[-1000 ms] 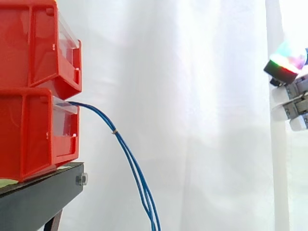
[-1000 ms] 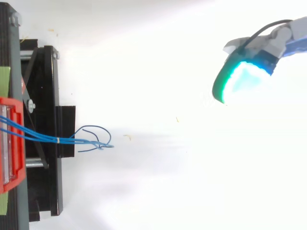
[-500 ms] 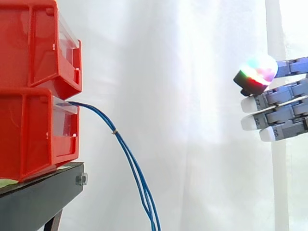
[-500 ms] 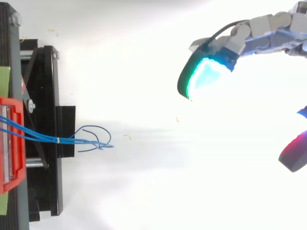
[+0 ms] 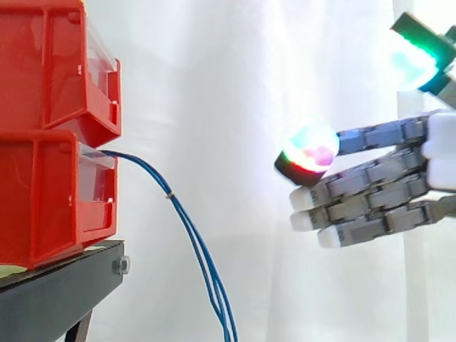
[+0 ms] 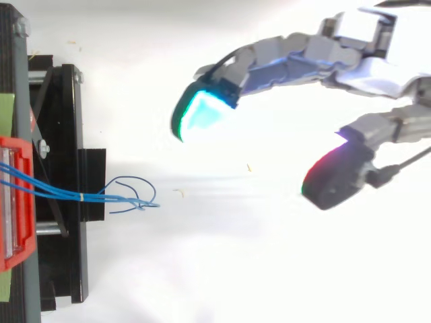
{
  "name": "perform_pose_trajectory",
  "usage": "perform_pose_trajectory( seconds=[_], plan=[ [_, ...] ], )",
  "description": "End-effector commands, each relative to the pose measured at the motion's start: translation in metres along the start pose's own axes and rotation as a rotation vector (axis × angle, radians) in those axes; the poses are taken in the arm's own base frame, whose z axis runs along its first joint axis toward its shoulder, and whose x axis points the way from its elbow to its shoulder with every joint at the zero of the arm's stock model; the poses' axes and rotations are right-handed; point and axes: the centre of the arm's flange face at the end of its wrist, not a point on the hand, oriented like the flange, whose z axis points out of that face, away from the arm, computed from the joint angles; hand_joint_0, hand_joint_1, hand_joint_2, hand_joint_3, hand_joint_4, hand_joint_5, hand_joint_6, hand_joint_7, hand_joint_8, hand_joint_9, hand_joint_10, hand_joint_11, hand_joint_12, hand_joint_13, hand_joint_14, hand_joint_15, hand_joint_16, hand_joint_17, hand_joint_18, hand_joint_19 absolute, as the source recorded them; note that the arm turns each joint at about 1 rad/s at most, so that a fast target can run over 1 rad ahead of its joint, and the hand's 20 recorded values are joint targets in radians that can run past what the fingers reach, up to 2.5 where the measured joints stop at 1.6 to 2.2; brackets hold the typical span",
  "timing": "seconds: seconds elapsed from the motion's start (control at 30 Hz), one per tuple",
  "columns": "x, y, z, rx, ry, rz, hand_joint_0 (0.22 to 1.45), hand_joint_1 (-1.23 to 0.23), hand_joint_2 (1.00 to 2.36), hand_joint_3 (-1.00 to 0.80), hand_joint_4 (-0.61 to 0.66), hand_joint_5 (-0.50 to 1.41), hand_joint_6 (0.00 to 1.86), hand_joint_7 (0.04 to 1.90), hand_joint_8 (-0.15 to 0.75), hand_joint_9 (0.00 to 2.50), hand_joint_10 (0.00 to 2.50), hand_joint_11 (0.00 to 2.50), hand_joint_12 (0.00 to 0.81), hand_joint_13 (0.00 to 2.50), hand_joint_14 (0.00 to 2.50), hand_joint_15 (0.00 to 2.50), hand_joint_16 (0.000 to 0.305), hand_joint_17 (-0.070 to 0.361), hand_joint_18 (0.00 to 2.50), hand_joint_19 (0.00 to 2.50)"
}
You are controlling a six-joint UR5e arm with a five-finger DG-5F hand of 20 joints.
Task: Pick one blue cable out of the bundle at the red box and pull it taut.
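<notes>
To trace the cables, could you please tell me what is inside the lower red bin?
Blue cables emerge from the lower red bin at its front opening, by its clear front panel. The red walls hide how they are anchored inside.

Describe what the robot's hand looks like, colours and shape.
The hand is built of blocky grey-blue segmented fingers with white ends, on a white palm shell. Its fingertips are thick rounded pads in dark housings, glowing cyan-green on one and red-magenta on the thumb.
</notes>
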Motion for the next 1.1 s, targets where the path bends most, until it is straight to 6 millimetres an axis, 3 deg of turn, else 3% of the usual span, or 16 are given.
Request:
perform_pose_trajectory(
  seconds=[0.0, 0.33, 0.5, 0.7, 0.83, 0.9, 1.07],
  plan=[
    [0.009, -0.022, 0.025, 0.023, 0.022, 0.011, 0.38, -0.54, 1.0, -0.5, 0.3, -0.14, 0.5, 0.83, 0.351, 0.51, 0.0, 0.02, 0.447, 0.32, 0.0, 0.08, 0.074, 0.167, 0.26, 0.01],
    [0.023, -0.029, 0.043, -0.019, 0.042, 0.026, 0.44, -0.64, 1.0, -0.5, 0.31, -0.14, 0.5, 0.86, 0.33, 0.52, 0.0, 0.04, 0.418, 0.32, 0.0, 0.09, 0.066, 0.149, 0.26, 0.02],
    [0.028, -0.053, 0.057, -0.04, 0.042, 0.018, 0.45, -0.64, 1.0, -0.5, 0.31, -0.14, 0.5, 0.86, 0.326, 0.52, 0.0, 0.04, 0.414, 0.32, 0.0, 0.09, 0.065, 0.147, 0.26, 0.03],
    [0.033, -0.065, 0.072, -0.063, 0.06, 0.028, 0.45, -0.64, 1.0, -0.5, 0.3, -0.14, 0.5, 0.87, 0.323, 0.52, 0.0, 0.04, 0.412, 0.32, 0.0, 0.09, 0.065, 0.146, 0.26, 0.03],
    [0.039, -0.083, 0.092, -0.067, 0.057, 0.033, 0.46, -0.64, 1.0, -0.5, 0.3, -0.14, 0.5, 0.87, 0.322, 0.52, 0.0, 0.04, 0.411, 0.32, 0.0, 0.09, 0.064, 0.145, 0.26, 0.03],
    [0.042, -0.103, 0.11, -0.07, 0.072, 0.052, 0.46, -0.64, 1.0, -0.5, 0.3, -0.14, 0.5, 0.87, 0.32, 0.52, 0.0, 0.03, 0.408, 0.32, 0.0, 0.09, 0.064, 0.144, 0.26, 0.03],
    [0.054, -0.107, 0.122, -0.095, 0.119, 0.068, 0.49, -0.65, 1.0, -0.5, 0.3, -0.14, 0.5, 0.87, 0.312, 0.51, 0.0, 0.04, 0.397, 0.32, 0.0, 0.09, 0.062, 0.138, 0.25, 0.03]
  ],
)
